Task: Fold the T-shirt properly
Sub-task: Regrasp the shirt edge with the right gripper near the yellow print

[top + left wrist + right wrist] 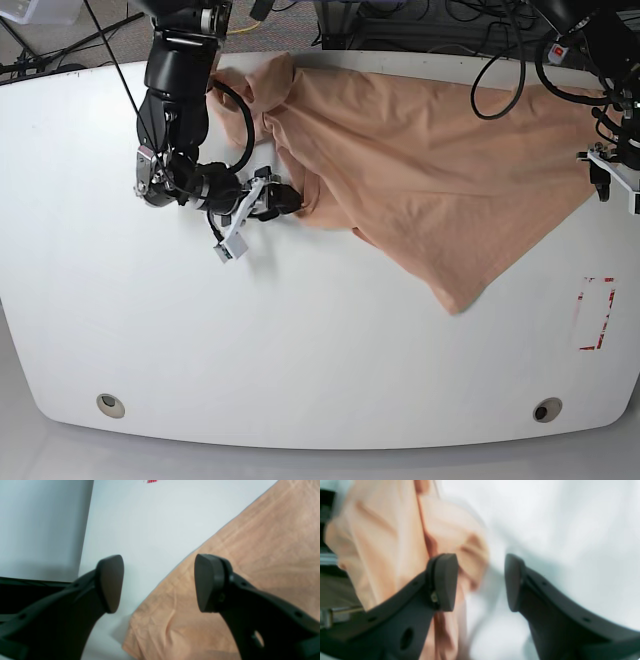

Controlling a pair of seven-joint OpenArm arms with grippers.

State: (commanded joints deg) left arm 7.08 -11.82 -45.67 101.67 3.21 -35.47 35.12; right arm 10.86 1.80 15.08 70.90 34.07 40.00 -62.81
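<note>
The peach-pink T-shirt (pixel 420 160) lies crumpled across the back right of the white table (pixel 300 340), with one corner pointing toward the front. My right gripper (pixel 283 197) is at the shirt's left edge. In the right wrist view it (pixel 480 582) is open and empty, with a bunched fold of the shirt (pixel 382 542) beside and behind its left finger (pixel 445 580). My left gripper (pixel 602 168) is at the shirt's far right edge. In the left wrist view it (pixel 160 585) is open, straddling the shirt's edge (pixel 250 555) above the cloth.
A red-marked rectangle (pixel 595 312) is on the table at the right; a bit of it shows in the left wrist view (pixel 152 481). Cables (pixel 420 20) run behind the table. Two round holes (pixel 110 405) sit near the front edge.
</note>
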